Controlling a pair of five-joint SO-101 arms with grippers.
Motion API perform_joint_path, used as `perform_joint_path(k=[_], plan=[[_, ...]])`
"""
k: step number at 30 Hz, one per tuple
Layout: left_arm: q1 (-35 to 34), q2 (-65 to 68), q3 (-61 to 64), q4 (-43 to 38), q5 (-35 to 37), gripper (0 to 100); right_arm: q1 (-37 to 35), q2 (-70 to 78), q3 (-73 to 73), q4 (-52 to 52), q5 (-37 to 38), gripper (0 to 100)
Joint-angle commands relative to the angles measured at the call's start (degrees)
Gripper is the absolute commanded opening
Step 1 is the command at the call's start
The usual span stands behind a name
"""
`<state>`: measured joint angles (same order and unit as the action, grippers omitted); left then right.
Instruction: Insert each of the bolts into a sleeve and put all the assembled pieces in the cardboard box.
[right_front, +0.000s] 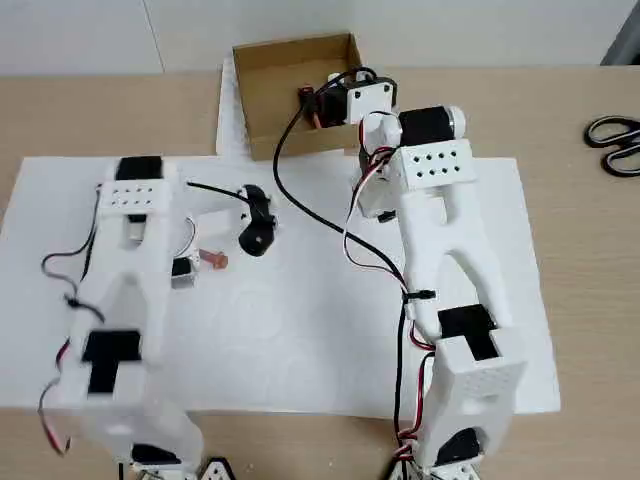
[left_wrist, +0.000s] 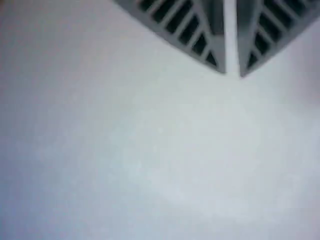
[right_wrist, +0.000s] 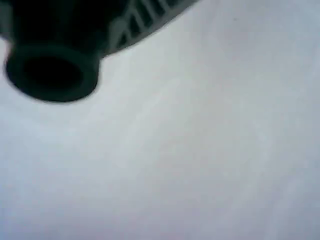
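My left gripper (left_wrist: 230, 70) is slightly open and empty above the sheet (left_wrist: 150, 165), while my right gripper (right_wrist: 85, 35) pinches a black sleeve (right_wrist: 50, 75) whose bore looks empty. One bolt (right_front: 212, 260) lies loose on the sheet, left of its middle; the box (right_front: 290, 48) stands at the sheet's far edge with an arm (right_front: 430, 200) over part of it, but I can see most of the inside. I'd judge at least this pair is yet to be joined and boxed

Overhead on table (right_front: 590, 250) — wrists close-up
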<state>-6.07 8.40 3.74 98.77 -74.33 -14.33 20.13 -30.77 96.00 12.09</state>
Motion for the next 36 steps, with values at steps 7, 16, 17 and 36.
perform_joint_path(k=[7, 16, 17, 36], plan=[[0.18, -8.97, 0.48, -6.77, -1.32, 4, 0.40, -4.00, -0.70, -0.13, 0.09, 0.4], [0.97, 2.55, -1.54, -12.13, -10.81, 12, 0.40, -4.00, -0.53, -0.13, 0.09, 0.4], [1.23, 3.43, -2.51, -12.13, -10.99, 12, 0.40, -4.00, -0.44, -0.13, 0.09, 0.4], [5.19, 21.71, -17.27, -9.67, -11.87, 12, 0.40, -3.91, -0.44, -0.13, 0.09, 0.4]])
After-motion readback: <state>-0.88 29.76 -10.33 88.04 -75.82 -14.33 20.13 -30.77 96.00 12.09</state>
